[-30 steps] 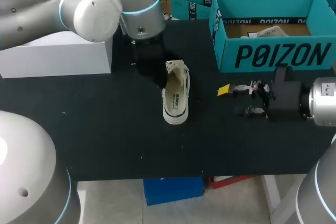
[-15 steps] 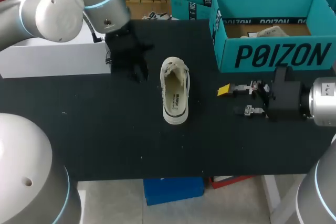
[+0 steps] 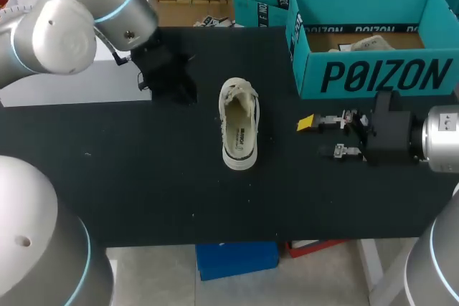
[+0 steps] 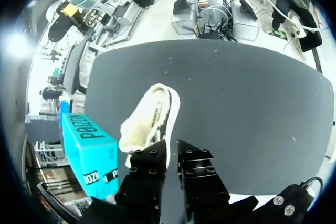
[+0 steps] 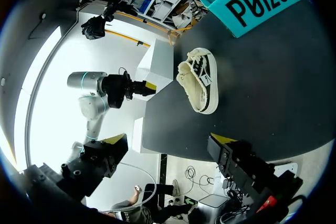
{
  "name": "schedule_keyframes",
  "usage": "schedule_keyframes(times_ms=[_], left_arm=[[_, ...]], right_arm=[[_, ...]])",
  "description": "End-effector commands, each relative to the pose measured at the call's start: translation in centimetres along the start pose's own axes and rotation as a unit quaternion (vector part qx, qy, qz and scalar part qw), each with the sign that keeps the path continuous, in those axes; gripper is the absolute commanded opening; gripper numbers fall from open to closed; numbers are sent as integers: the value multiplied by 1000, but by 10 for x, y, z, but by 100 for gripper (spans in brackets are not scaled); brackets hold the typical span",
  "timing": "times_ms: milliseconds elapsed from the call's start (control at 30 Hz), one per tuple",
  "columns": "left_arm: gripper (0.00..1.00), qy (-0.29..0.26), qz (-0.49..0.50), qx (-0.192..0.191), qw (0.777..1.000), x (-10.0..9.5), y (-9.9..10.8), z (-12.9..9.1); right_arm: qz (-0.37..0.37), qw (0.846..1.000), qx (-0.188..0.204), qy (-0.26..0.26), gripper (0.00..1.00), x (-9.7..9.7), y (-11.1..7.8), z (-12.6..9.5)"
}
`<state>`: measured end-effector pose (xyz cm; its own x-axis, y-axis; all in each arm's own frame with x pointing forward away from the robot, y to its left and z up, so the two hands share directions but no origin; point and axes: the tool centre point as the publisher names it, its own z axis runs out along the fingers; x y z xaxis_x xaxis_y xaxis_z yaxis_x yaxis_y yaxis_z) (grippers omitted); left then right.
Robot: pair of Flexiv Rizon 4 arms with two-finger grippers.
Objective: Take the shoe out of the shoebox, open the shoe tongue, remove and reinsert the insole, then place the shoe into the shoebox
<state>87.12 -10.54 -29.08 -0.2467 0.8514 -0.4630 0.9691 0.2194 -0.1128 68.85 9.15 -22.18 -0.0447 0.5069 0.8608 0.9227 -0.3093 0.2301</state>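
Black cloth covers the table [image 3: 143, 198], and the lower part of the head view shows the grey floor and a blue box past the table's edge. In the middle of the frame stands the shoe [image 3: 239, 131], a cream low sneaker upright on its white sole. Its rounded heel points toward the bottom of the frame and its laced end toward the top. The mouth is open upward and the insole shows inside. The shoe is out on the table, apart from both grippers.

At the same height in the frame, to the shoe's right, the right gripper [image 3: 315, 137] points at the shoe. Its fingers are spread wide with nothing between them, and one yellow tip is showing.

Farther back, to the shoe's upper left, the left gripper [image 3: 183, 89] hangs over the table on the arm that comes in from the upper left corner. In its own wrist view the two black fingers [image 4: 149, 166] lie close together with nothing between them, and the shoe is just ahead of them.

Farthest back, the teal shoebox [image 3: 373, 69] sits open at the upper right with crumpled paper inside. A white box [image 3: 72, 89] lies at the left edge.
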Motion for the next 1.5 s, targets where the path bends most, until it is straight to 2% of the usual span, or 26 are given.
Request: schedule_keyframes(times_ms=[33, 400, 567, 700, 867, 1100, 1300, 1500], left_arm=[[0, -42, -19, 12, 999, -5, 19, 23], [0, -63, -40, 14, 997, -43, 48, 45], [0, -57, -28, 18, 998, -60, 51, 55], [0, -50, -16, 26, 998, -67, 48, 65], [0, -42, -9, 38, 998, -65, 41, 76], [0, -29, -11, 56, 998, -51, 29, 89], [0, -34, 1, 63, 997, -35, 18, 69], [0, -39, 8, 39, 998, -30, 32, 40]], right_arm=[[0, 1000, 0, 0, 100, 0, 0, 0], [0, 1000, 0, 0, 100, 0, 0, 0], [0, 1000, 0, 0, 100, 0, 0, 0], [0, 1000, 0, 0, 100, 0, 0, 0], [0, 1000, 0, 0, 100, 0, 0, 0], [0, 1000, 0, 0, 100, 0, 0, 0], [0, 1000, 0, 0, 100, 0, 0, 0], [0, 1000, 0, 0, 100, 0, 0, 0]])
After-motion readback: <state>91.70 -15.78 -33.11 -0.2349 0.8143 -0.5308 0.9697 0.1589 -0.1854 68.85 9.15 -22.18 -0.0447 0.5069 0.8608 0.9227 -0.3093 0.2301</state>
